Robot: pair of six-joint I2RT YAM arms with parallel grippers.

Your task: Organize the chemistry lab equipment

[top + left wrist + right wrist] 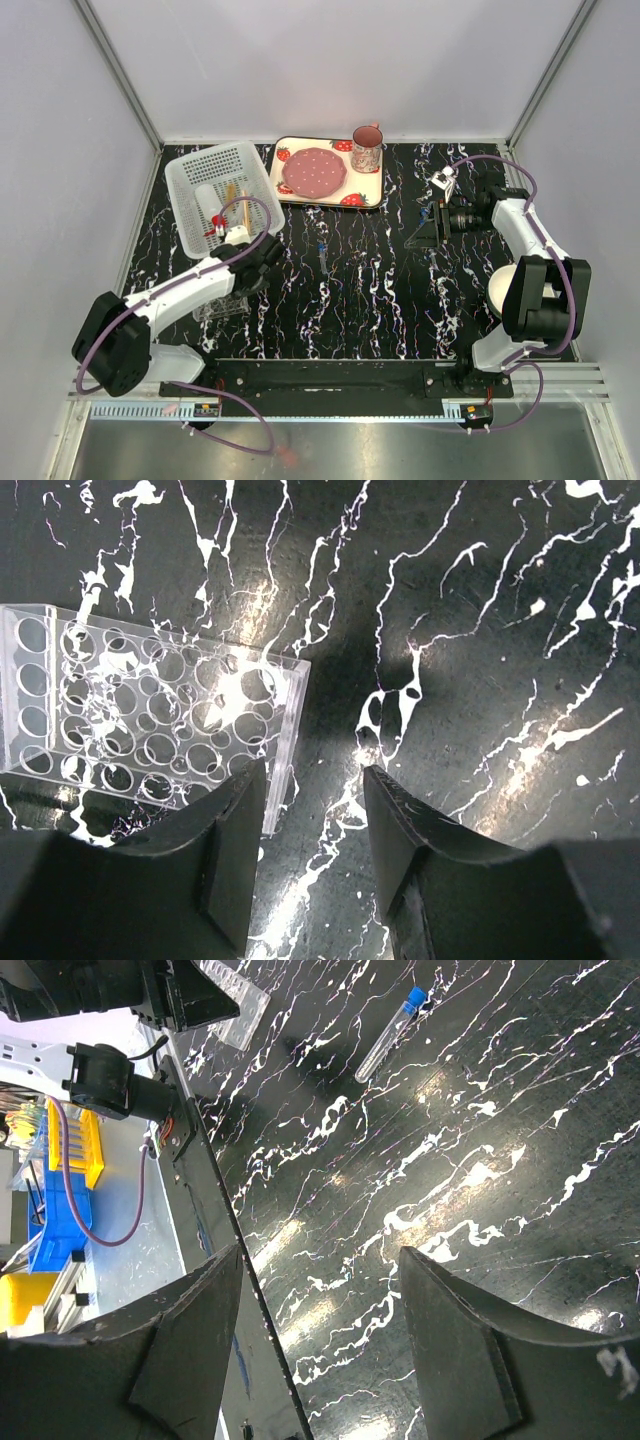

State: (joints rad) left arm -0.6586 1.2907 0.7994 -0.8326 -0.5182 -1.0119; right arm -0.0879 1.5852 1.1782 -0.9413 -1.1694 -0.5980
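— Is the left gripper (315,778) half open, holding nothing?
— Nothing. The clear rack (150,720) lies flat just beside one finger, its corner at the gap, long side running away sideways.
— And the right gripper (320,1255)?
— Open, empty, well apart.

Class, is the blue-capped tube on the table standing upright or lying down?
Lying down. The blue-capped tube rests flat on its side on the black table.
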